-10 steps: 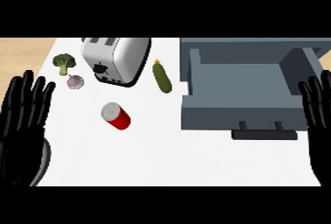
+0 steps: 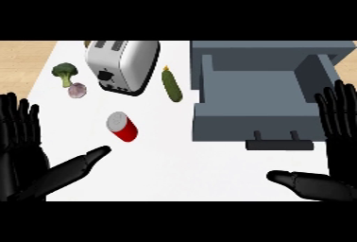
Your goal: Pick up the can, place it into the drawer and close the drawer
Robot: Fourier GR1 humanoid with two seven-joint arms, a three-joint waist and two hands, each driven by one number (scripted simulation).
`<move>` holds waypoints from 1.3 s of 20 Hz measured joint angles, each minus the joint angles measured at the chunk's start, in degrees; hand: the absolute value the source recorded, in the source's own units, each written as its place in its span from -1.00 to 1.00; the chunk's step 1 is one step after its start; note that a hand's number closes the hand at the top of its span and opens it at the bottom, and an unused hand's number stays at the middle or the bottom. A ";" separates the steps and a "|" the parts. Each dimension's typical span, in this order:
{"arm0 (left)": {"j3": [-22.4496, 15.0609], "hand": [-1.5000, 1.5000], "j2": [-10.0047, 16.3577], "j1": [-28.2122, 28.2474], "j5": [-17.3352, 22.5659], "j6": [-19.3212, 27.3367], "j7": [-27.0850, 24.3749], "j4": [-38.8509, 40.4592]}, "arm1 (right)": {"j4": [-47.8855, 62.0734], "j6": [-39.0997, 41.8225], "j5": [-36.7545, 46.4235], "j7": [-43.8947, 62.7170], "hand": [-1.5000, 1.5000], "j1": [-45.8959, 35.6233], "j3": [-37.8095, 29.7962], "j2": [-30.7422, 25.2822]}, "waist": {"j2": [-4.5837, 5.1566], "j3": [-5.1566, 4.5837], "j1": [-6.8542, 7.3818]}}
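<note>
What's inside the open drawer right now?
Only bare grey floor shows inside the drawer; the can lies outside, on the counter to its left. The right hand covers the drawer's near right corner, so that part is hidden.

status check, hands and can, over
Both open: left robot hand, right robot hand. Red can on counter, untouched, left of open drawer. Only zucchini near drawer's left wall.

Red can (image 2: 123, 127) sits on the counter (image 2: 182, 166), left of the open drawer (image 2: 259, 92).
</note>
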 measured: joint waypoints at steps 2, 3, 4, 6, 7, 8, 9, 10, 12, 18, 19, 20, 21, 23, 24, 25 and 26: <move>-2.25 -1.00 -0.17 0.44 -2.74 5.80 4.17 0.15 | -0.30 -0.94 0.32 3.02 -1.00 0.01 -0.02 0.13 | -0.13 -0.04 -0.13; -3.99 -1.00 -0.22 0.82 -4.27 8.45 6.07 0.08 | 0.25 -1.01 0.27 3.18 -1.00 0.50 -0.41 0.10 | -0.18 -0.07 -0.16; -5.83 -1.00 -0.27 1.09 -6.33 10.87 8.65 -0.45 | -0.17 -1.05 0.08 3.84 -1.00 1.06 -0.61 0.06 | -0.23 -0.06 -0.22; -8.80 -1.00 -0.33 1.27 -10.43 14.70 12.85 -1.36 | -0.14 -0.95 0.05 3.95 -1.00 1.97 -0.82 0.12 | -0.30 -0.09 -0.21; -9.36 -1.00 -0.35 -0.19 -12.42 15.64 15.41 -1.22 | 0.41 -0.86 -0.25 4.29 -1.00 1.46 -1.31 -0.10 | -0.31 -0.10 -0.21; -10.19 -1.00 -0.37 -1.09 -14.50 16.65 17.82 -1.35 | 0.29 -0.65 -0.42 3.79 -1.00 2.28 -1.39 0.09 | -0.31 -0.11 -0.23; -10.49 -1.00 -0.38 -1.24 -15.78 16.81 19.42 -2.17 | -0.12 -0.99 0.02 4.44 -1.00 2.22 -1.17 0.26 | -0.32 -0.11 -0.20; -10.78 -1.00 -0.39 -1.82 -16.10 17.30 19.99 -1.73 | -0.18 -0.77 -0.27 4.40 -1.00 2.37 -1.49 0.25 | -0.34 -0.13 -0.19; -12.87 -1.00 -0.41 -2.22 -18.63 19.06 21.90 -1.50 | 0.28 -0.53 -0.32 3.92 -1.00 2.60 -1.84 0.34 | -0.35 -0.16 -0.17; -14.78 -1.00 -0.42 -6.17 -19.61 22.33 23.30 4.59 | -1.28 0.77 -1.14 4.64 -1.00 3.87 -2.97 -0.14 | -0.33 -0.17 -0.27; -13.67 -1.00 -0.21 -6.62 -18.24 22.10 22.97 5.36 | -1.86 1.03 -1.71 5.11 -1.00 4.01 -3.53 -0.40 | -0.33 -0.18 -0.28; -15.04 -1.00 -0.24 -6.27 -18.31 23.63 22.34 6.55 | -1.57 1.55 -2.76 5.16 -1.00 3.67 -4.73 -1.02 | -0.34 -0.19 -0.28; -15.26 -1.00 -0.28 -6.04 -17.04 24.58 20.84 8.06 | -1.45 1.73 -2.66 4.31 -1.00 4.18 -4.78 -0.79 | -0.33 -0.19 -0.30; -15.25 -1.00 -0.33 -6.97 -15.47 25.88 19.51 10.72 | -1.51 1.23 -2.03 4.76 -1.00 3.25 -4.64 -0.58 | -0.32 -0.19 -0.27; -15.57 -1.00 -0.35 -6.50 -14.47 26.60 18.23 11.90 | -1.08 1.69 -2.32 4.25 -1.00 3.19 -4.95 -0.74 | -0.31 -0.21 -0.25; -15.57 -1.00 -0.36 -7.21 -14.05 27.05 18.00 13.23 | -2.26 2.03 -2.60 4.22 -1.00 4.45 -5.10 -0.65 | -0.31 -0.20 -0.31; -15.66 -1.00 -0.37 -6.68 -12.67 27.80 16.11 14.32 | -2.42 1.87 -2.38 4.67 -1.00 4.26 -4.97 -0.52 | -0.32 -0.20 -0.30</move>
